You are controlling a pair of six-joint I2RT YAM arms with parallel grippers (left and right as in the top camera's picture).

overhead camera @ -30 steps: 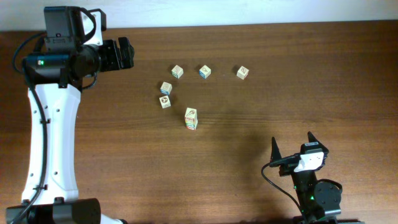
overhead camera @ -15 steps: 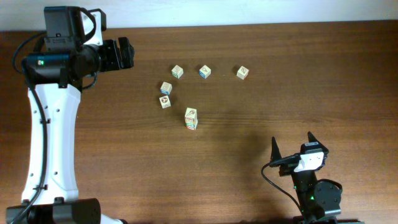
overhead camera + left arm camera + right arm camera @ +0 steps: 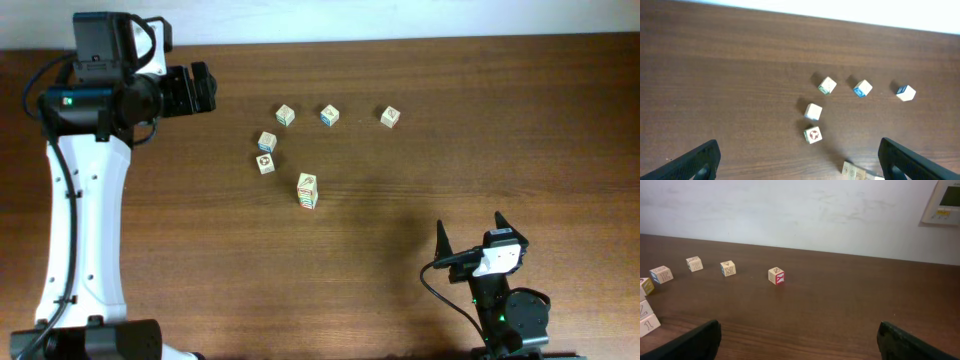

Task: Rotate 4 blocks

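Several pale wooden blocks lie on the brown table. Three make a far row: one (image 3: 286, 115), one (image 3: 329, 115) and one (image 3: 390, 116). Two more sit below them, one (image 3: 267, 141) and one (image 3: 265, 163), and a small stack (image 3: 308, 190) stands nearer the middle. In the left wrist view, the red-marked block (image 3: 813, 134) lies between and ahead of the fingers. My left gripper (image 3: 207, 88) hovers open at the far left, well apart from the blocks. My right gripper (image 3: 470, 232) rests open at the near right, empty; its view shows the red-marked block (image 3: 776, 275) far ahead.
The table's far edge meets a white wall (image 3: 800, 215). The left arm's white link (image 3: 85, 230) runs along the left side. The right arm's base (image 3: 505, 315) sits at the near right edge.
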